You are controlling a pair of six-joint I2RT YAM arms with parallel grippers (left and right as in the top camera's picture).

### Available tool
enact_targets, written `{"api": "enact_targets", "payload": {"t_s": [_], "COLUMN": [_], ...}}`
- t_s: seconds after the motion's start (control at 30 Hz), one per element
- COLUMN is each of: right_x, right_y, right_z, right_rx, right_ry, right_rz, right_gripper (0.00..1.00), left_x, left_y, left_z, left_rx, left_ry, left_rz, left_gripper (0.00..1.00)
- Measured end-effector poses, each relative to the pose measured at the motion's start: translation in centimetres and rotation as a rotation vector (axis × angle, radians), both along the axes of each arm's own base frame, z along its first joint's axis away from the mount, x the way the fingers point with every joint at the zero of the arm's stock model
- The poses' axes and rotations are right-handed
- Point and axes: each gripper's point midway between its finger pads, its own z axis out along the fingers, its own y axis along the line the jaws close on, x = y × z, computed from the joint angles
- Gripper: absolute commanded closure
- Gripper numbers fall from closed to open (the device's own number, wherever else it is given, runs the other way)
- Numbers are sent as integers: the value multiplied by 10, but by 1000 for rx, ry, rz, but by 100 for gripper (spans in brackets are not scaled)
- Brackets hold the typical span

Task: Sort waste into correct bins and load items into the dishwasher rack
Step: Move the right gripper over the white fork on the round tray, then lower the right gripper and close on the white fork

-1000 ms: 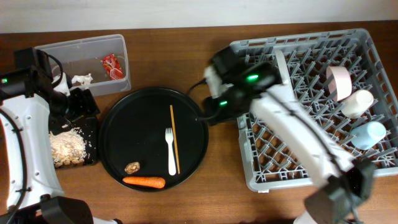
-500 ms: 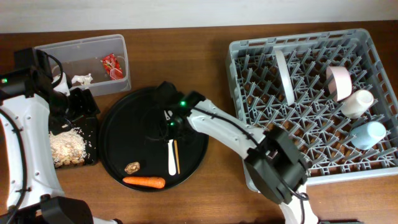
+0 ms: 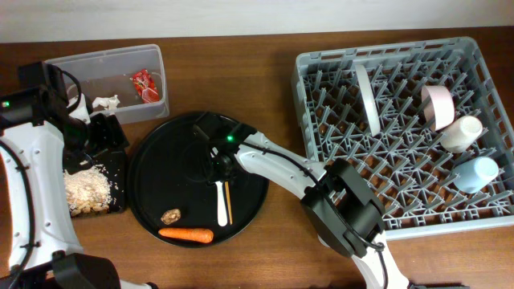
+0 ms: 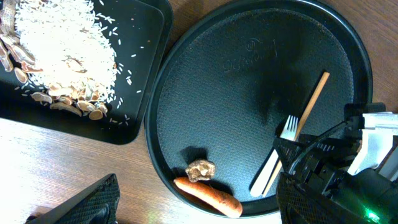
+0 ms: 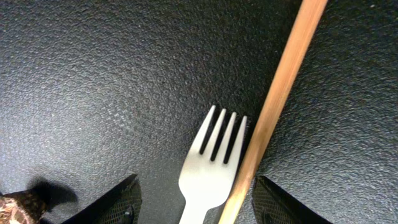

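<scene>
My right gripper (image 3: 221, 164) (image 5: 196, 202) is open, low over the round black tray, its fingers either side of the white fork (image 5: 211, 171) and wooden chopstick (image 5: 277, 106). These lie side by side, touching. An orange carrot (image 3: 185, 235) (image 4: 208, 196) and a brown lump (image 3: 170, 216) (image 4: 200, 169) lie at the tray's front. My left gripper (image 3: 100, 132) (image 4: 196, 190) is open and empty, above the shallow black tray (image 3: 120, 186) that holds rice crumbs (image 4: 62, 56). The clear tub (image 3: 88, 68) holds a red wrapper (image 3: 145, 85) and a paper scrap (image 3: 104, 102).
The grey rack (image 3: 401, 217) at the right holds a white plate (image 3: 369, 98) on edge, a pinkish bowl (image 3: 438, 107), a cream cup (image 3: 462, 132) and a light-blue cup (image 3: 478, 172). The round black tray (image 3: 161, 177) sits between bins and rack.
My right arm has swung left from the rack's edge onto the round tray and settled over the fork and chopstick. The left arm has not moved.
</scene>
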Motion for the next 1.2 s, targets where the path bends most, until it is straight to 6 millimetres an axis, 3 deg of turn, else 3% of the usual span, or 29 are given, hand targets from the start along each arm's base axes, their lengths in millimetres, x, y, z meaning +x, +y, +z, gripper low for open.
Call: {"api": "enact_targets", "payload": {"t_s": [0.3,0.5,0.77,0.93,1.2], "right_x": [-7,-12,-14,-9,-17], "right_y": [4,-18,-26,-7,5], "right_z": [-2,-8,-4,13,12], "right_rx": [-11,-114,-158,-89,-74], "right_ry": [1,29,39,25,24], "right_rz": [15,-64,-94,-76,-61], "right_gripper": [41,45,44,44,44], "left_x": [0,0,0,0,0], "left_y": [0,0,0,0,0], "left_z": [0,0,0,0,0], "left_rx": [0,0,0,0,0], "left_ry": [0,0,0,0,0], "left_rz": [0,0,0,0,0], "left_gripper": [20,20,20,20,20]}}
